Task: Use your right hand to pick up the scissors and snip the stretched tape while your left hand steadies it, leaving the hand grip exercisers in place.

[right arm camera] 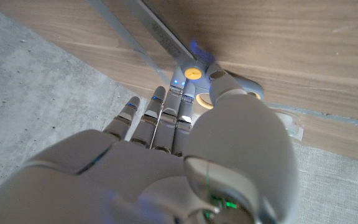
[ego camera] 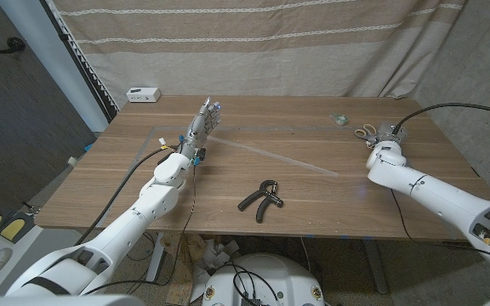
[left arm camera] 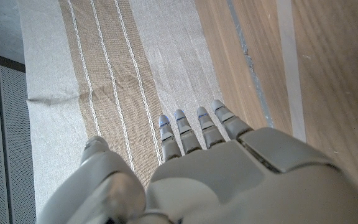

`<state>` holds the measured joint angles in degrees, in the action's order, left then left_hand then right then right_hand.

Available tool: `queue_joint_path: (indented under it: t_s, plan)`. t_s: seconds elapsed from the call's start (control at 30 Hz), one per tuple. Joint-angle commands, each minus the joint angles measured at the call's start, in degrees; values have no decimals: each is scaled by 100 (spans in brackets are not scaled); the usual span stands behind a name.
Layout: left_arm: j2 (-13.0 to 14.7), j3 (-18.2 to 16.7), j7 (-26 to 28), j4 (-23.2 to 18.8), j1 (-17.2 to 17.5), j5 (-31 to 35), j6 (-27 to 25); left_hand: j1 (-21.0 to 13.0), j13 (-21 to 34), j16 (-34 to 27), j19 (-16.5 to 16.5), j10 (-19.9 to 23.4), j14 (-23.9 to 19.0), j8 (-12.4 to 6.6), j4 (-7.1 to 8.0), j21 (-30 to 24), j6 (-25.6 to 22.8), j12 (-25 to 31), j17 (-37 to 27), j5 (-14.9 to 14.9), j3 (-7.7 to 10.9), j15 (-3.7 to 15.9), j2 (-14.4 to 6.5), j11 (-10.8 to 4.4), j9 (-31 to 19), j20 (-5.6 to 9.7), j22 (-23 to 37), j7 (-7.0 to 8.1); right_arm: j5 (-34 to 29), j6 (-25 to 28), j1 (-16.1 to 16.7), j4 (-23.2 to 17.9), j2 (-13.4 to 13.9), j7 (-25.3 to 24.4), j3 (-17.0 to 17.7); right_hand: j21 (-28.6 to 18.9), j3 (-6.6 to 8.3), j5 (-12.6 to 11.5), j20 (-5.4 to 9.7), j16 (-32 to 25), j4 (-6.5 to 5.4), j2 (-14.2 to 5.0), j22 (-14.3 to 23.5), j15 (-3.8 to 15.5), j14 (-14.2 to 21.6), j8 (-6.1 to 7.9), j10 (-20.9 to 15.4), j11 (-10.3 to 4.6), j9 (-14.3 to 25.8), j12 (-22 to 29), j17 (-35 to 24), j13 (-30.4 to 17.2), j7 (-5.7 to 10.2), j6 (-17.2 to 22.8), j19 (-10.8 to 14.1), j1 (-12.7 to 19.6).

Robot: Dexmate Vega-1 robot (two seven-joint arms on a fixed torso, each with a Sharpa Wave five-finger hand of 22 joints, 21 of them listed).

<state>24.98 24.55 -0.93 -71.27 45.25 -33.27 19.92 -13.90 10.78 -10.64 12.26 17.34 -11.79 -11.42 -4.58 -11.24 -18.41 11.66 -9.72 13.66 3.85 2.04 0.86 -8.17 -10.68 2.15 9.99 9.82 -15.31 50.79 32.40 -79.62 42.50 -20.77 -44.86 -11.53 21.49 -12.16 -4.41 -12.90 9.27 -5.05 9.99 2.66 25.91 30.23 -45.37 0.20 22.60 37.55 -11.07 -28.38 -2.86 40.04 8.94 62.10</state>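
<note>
Tape (ego camera: 270, 156) uncut, stretched across worktop (ego camera: 313, 212); my left robot hand (ego camera: 204, 121) at its far end, fingers straight, together; right robot hand (right arm camera: 185, 118) reaching onto scissors (ego camera: 365, 131), grip unclear; exerciser (ego camera: 261, 196) untouched.

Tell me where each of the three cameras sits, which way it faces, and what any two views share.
Head view: fixed on the robot's head, looking down over the wooden table; both arms enter from the bottom corners, left hand at the stretched tape, right hand at the scissors.
Left wrist view: on the left wrist, looking along the left hand toward the striped curtain and table.
Right wrist view: on the right wrist, looking along the right hand onto the scissors.
Shared: head and right wrist views both show the scissors.
</note>
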Motion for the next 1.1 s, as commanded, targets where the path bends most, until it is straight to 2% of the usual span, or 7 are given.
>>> queue_joint_path:
  t_s: [0.03,0.47,0.73,1.1]
  plan:
    - [10,-13,-15,-29,28,-19,14,31,20,4,-18,29,-22,6,-35,1,-31,6,-35,-15,-9,614,-26,30,-14,325,18,-8,-33,56,167,-452,139,-217,196,-15,49,-10,6,20,-8,-51,12,864,68,51,-1106,-1072,30,53,-31,-13,592,604,30,-6]
    - [31,-24,-2,-75,50,-14,19,40,20,3,-19,31,-25,7,-39,2,-32,6,-35,-16,-11,610,-29,3,-14,324,18,-3,86,-128,368,-781,215,-373,494,-42,118,1,38,37,-30,-38,14,864,144,74,-1114,-1074,78,64,-41,-18,569,577,150,-27]
    - [16,-17,-47,-10,10,-11,52,45,20,3,-19,32,-25,9,-41,2,-28,6,-35,-16,-13,609,-30,18,-14,326,17,3,307,-253,527,-952,232,-453,779,-62,154,9,90,39,-29,-25,19,880,201,89,-1111,-1057,105,69,-49,-21,570,573,239,-26]
    - [-13,-4,-122,81,-56,-29,68,50,20,5,-19,28,-21,8,-45,2,-34,4,-34,-16,-14,612,-32,7,-13,328,17,4,813,-719,785,-1191,300,-481,1261,-65,154,33,88,11,-32,-36,24,911,263,97,-1091,-1044,138,86,-83,-49,542,545,293,-17]
